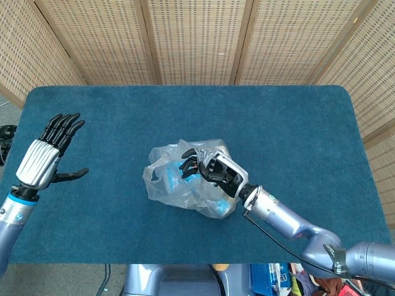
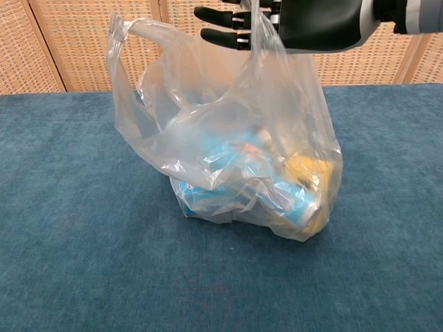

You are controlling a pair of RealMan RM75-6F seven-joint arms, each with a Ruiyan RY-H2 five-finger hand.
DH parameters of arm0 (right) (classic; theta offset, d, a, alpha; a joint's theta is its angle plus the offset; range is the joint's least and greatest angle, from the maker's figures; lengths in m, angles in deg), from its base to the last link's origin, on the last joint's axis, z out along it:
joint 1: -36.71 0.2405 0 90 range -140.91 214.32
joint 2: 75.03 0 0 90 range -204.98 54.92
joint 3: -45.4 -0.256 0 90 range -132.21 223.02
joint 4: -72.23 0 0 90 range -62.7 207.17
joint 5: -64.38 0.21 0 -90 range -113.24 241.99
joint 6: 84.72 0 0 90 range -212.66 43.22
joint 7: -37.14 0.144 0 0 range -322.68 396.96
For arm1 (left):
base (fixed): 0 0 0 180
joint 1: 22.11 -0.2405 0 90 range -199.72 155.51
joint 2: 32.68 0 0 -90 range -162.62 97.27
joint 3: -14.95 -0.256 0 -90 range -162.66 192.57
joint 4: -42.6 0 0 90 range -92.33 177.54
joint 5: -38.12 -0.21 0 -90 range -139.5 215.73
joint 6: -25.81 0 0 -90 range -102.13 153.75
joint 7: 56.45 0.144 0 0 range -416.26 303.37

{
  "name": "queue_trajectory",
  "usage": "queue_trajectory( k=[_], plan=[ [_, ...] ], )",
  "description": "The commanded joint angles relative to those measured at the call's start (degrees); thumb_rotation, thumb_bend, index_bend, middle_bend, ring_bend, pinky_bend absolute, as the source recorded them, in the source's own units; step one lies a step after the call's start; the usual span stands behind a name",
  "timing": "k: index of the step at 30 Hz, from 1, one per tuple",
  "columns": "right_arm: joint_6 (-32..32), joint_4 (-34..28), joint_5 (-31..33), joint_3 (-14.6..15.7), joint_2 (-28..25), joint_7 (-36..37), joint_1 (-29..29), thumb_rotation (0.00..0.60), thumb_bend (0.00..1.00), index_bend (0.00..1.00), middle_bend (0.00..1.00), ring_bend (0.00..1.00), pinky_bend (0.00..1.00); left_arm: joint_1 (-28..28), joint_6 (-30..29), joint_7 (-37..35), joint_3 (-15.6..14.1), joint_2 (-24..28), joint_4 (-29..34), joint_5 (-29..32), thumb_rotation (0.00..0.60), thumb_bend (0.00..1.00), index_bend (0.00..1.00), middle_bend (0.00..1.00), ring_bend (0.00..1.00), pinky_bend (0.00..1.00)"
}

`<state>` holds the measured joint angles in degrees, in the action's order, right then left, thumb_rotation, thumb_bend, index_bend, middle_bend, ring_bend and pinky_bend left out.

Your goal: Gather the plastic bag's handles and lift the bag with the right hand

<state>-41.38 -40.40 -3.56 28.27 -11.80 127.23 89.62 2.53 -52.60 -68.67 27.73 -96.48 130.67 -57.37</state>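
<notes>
I can't read any text: the blue packaging (image 2: pixel 277 197) inside the plastic bag (image 2: pixel 228 138) shows print too blurred to make out.

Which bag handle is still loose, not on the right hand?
The far-left handle loop of the plastic bag stands free in the chest view; the other handle strip runs up over the right hand.

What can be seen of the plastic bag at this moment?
The plastic bag is thin, clear and crinkled, and sits on the blue table near its middle. Through the film show blue packaged items and something yellow at its right. One handle is hooked over the fingers of the right hand and pulled taut upward; the other handle stands free at upper left, untouched. The bag's bottom rests on the cloth.
</notes>
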Motion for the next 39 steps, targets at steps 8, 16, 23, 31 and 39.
queue_trajectory(
  k=[8, 16, 23, 31, 39],
  plan=[
    [-1.85, -0.43, -0.91, -2.94, -0.01, 1.26, -1.58, 0.6, 0.54, 0.36, 0.44, 0.25, 0.27, 5.78, 0.71, -0.74, 1.13, -3.65, -1.46, -3.55, 0.6, 0.11, 0.0, 0.0, 0.0, 0.0],
    [-3.79, -0.56, -1.36, -4.67, -0.14, 1.06, -2.34, 0.6, 0.39, 0.3, 0.36, 0.17, 0.16, 8.37, 1.62, -2.06, 0.72, -6.1, -2.09, -3.61, 0.6, 0.1, 0.0, 0.0, 0.0, 0.0],
    [-4.88, -0.91, -1.36, -6.07, -0.15, 0.43, -3.17, 0.6, 0.35, 0.27, 0.35, 0.15, 0.15, 10.08, 1.58, -4.04, 0.22, -9.07, -3.39, -3.25, 0.6, 0.1, 0.0, 0.0, 0.0, 0.0],
    [-5.91, -1.3, -0.76, -7.15, -0.17, -0.49, -4.22, 0.6, 0.35, 0.27, 0.35, 0.15, 0.15, 12.23, 0.91, -6.23, 0.44, -12.97, -5.5, -2.85, 0.6, 0.1, 0.0, 0.0, 0.0, 0.0],
    [-6.74, -1.04, -0.44, -8.12, 0.26, -0.6, -5.18, 0.6, 0.34, 0.27, 0.34, 0.15, 0.15, 13.75, -1.51, -5.83, -0.07, -17.75, -10.4, -4.44, 0.6, 0.1, 0.0, 0.0, 0.0, 0.0]
  ],
)
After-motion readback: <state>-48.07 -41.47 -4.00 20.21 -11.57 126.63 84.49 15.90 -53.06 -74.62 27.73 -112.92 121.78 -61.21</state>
